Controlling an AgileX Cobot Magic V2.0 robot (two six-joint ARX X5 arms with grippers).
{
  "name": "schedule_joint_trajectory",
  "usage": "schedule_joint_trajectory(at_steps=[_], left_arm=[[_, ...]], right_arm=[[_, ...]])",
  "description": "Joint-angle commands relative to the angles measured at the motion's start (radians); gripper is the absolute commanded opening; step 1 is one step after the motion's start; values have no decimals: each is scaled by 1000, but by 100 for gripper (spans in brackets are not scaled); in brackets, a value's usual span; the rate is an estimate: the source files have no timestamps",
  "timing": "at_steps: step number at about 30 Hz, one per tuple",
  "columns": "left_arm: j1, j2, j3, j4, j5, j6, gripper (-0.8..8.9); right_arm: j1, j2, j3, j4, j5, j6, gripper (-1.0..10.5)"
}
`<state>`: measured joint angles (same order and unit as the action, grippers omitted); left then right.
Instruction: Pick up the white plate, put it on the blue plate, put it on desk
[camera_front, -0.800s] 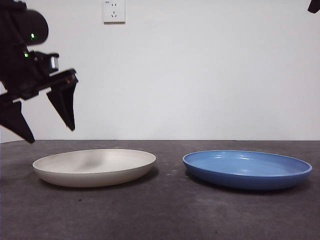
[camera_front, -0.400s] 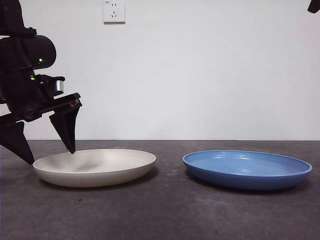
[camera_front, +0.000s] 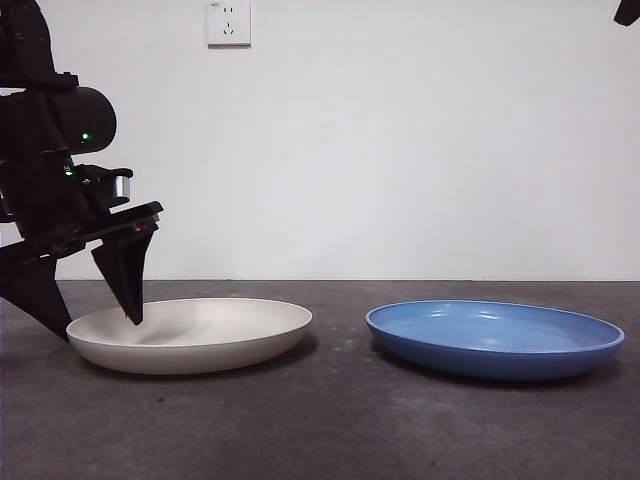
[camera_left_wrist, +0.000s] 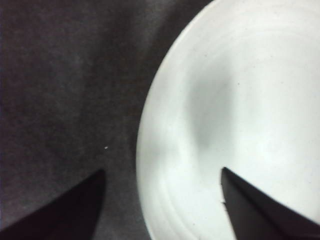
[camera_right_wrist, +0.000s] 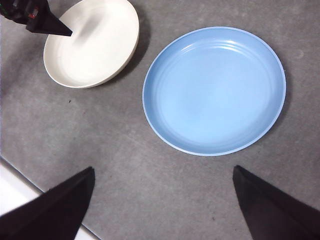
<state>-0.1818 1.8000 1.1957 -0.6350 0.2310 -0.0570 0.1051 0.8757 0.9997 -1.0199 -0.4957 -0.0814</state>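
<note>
The white plate (camera_front: 200, 335) lies on the left of the desk (camera_front: 330, 420). The blue plate (camera_front: 495, 338) lies to its right, with a gap between them. My left gripper (camera_front: 100, 330) is open and low at the white plate's left rim. In the left wrist view (camera_left_wrist: 163, 170) one jaw is over the white plate (camera_left_wrist: 240, 110) and the other is over the desk (camera_left_wrist: 60, 90). My right gripper (camera_right_wrist: 163, 168) is open and empty, high above the desk (camera_right_wrist: 115, 145), looking down on the blue plate (camera_right_wrist: 215, 90) and the white plate (camera_right_wrist: 92, 42).
A wall socket (camera_front: 228, 22) sits on the white wall behind the desk. The right arm shows only as a black tip (camera_front: 630, 10) at the top right corner. The desk's edge (camera_right_wrist: 20, 182) shows in the right wrist view.
My left gripper has come down from above the white plate's left rim to rim level, with one jaw now dipping inside the plate. The plates have not moved.
</note>
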Motion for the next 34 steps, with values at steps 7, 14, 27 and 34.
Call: schedule_joint_trajectory(at_steps=[7, 14, 27, 34], left_arm=[[-4, 20, 23, -14, -3, 11, 79], [-3, 20, 23, -14, -3, -1, 15], [16, -34, 23, -16, -2, -45, 15], [8, -179, 23, -15, 70, -73, 15]], right_arm=[[4, 5, 21, 9, -2, 3, 443], [4, 5, 21, 10, -2, 3, 443], [4, 5, 21, 10, -2, 3, 443], [4, 5, 21, 18, -2, 3, 442]])
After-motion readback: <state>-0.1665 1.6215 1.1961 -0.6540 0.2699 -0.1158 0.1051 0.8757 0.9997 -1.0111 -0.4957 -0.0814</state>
